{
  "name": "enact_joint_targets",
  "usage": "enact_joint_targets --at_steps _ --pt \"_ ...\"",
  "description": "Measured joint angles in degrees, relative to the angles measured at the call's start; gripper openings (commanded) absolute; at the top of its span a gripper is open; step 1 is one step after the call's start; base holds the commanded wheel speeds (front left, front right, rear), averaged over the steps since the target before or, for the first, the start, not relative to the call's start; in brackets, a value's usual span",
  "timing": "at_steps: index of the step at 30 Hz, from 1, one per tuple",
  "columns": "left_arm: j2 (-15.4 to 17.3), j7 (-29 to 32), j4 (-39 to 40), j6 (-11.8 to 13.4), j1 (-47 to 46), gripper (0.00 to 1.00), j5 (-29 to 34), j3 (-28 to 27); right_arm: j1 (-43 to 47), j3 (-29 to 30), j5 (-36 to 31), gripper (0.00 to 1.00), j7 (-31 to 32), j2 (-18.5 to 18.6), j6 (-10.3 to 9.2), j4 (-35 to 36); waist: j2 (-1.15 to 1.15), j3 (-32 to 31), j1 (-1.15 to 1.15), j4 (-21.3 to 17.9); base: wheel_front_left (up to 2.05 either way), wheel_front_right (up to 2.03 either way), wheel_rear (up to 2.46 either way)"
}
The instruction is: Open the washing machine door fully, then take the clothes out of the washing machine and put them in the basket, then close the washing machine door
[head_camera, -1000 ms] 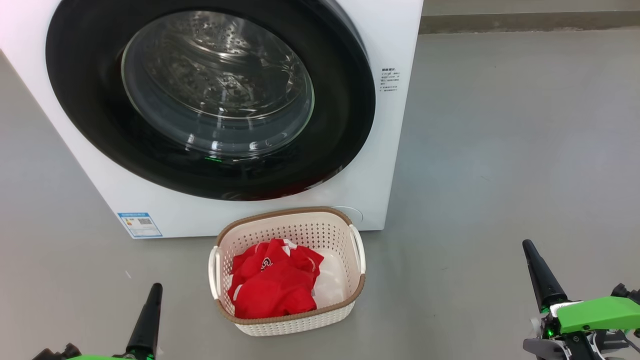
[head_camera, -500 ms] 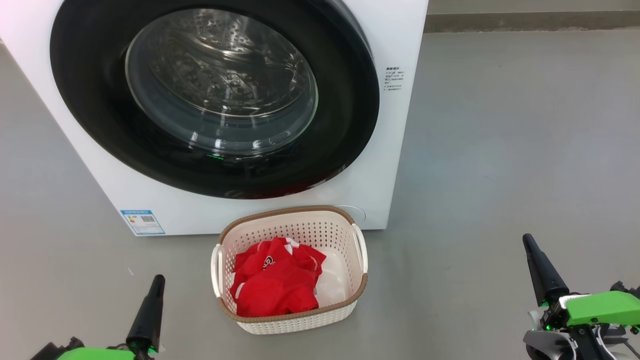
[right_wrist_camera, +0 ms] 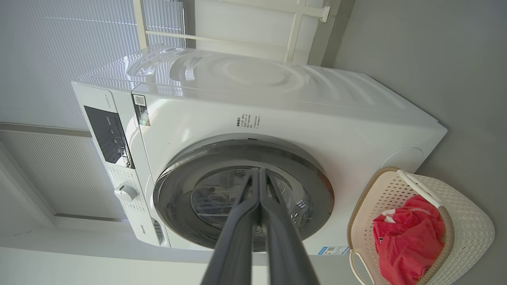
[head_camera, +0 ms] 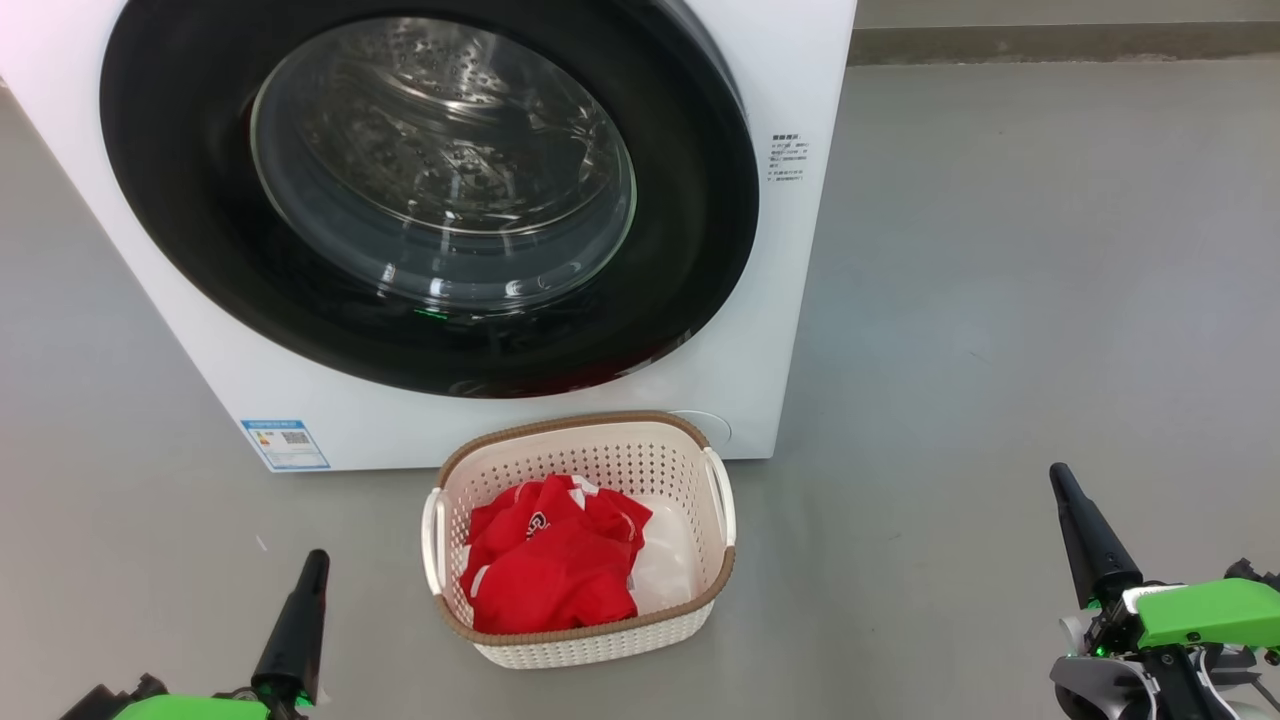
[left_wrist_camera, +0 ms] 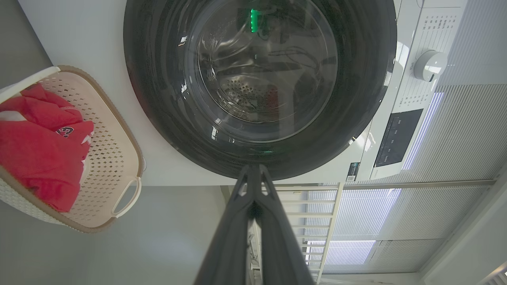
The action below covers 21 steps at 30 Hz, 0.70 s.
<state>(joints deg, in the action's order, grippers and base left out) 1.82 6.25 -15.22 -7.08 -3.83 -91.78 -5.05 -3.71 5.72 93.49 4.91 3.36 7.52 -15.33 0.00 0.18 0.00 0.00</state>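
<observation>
Head view: washing machine door (head_camera: 430, 200) closed on washing machine (head_camera: 790, 300); clothes (head_camera: 550, 580) seen in basket (head_camera: 570, 428) just before it; left gripper (head_camera: 316, 560) and right gripper (head_camera: 1058, 476) held low, well apart.
Left wrist view: fingers (left_wrist_camera: 229, 245) pressed together, empty.
Right wrist view: same.

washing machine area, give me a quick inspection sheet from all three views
surface: grey floor, bare and dry-looking
job's things: washing machine door looks shut on the washing machine; clothes lie in the basket, which stands in front of the machine
clutter: nothing seen
grippers: left gripper and right gripper both shut, holding nothing, low and apart from the basket
cables: nothing seen on the floor
surroundings: white blinds behind the machine
</observation>
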Motion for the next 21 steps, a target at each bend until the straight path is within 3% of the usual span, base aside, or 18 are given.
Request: enact_joint_targets --at_steps 21 --pt "0.0 0.0 0.0 0.0 0.0 0.0 0.0 0.0 0.0 0.6 0.0 0.0 0.2 -0.1 0.0 0.0 0.0 0.0 0.0 0.0 0.0 0.0 0.0"
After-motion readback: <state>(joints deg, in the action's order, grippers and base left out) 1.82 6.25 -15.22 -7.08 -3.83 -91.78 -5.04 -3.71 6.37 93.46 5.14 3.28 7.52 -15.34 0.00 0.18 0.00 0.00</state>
